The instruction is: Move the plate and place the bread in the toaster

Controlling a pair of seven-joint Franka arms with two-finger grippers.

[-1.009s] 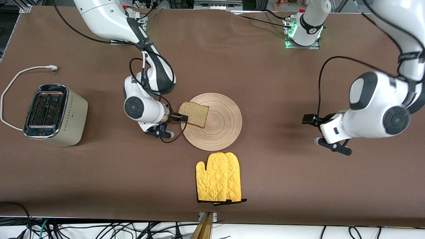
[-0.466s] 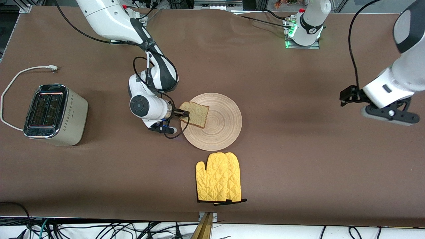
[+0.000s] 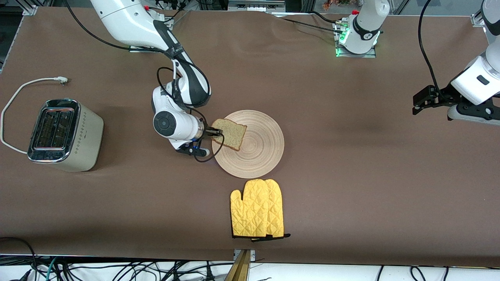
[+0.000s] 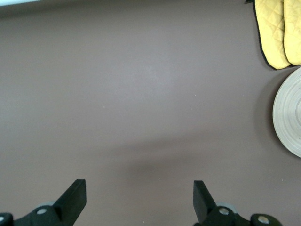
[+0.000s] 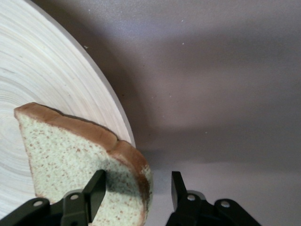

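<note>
Step in hand: grasping the bread (image 3: 229, 134) on the plate (image 3: 258, 154). Right gripper (image 5: 136, 190) straddles its crust edge, jaws spread. Left gripper (image 4: 139, 197) waits spread over bare desk (image 3: 351, 187). Next: close, lift, carry to toaster (image 3: 64, 134).

Both arms wear glossy white rounded shells with black bands at the joints and round dark grey caps on the wrist joints, and loose black cables loop along their outsides. The right arm's black two-finger gripper (image 3: 214, 134) and the left arm's black two-finger gripper (image 3: 420, 102) have flat, wedge-shaped matte fingers (image 4: 74, 197) fixed with small silver screws. The left arm's white cylindrical base (image 3: 357, 31) glows green at its foot and carries a red button.
</note>
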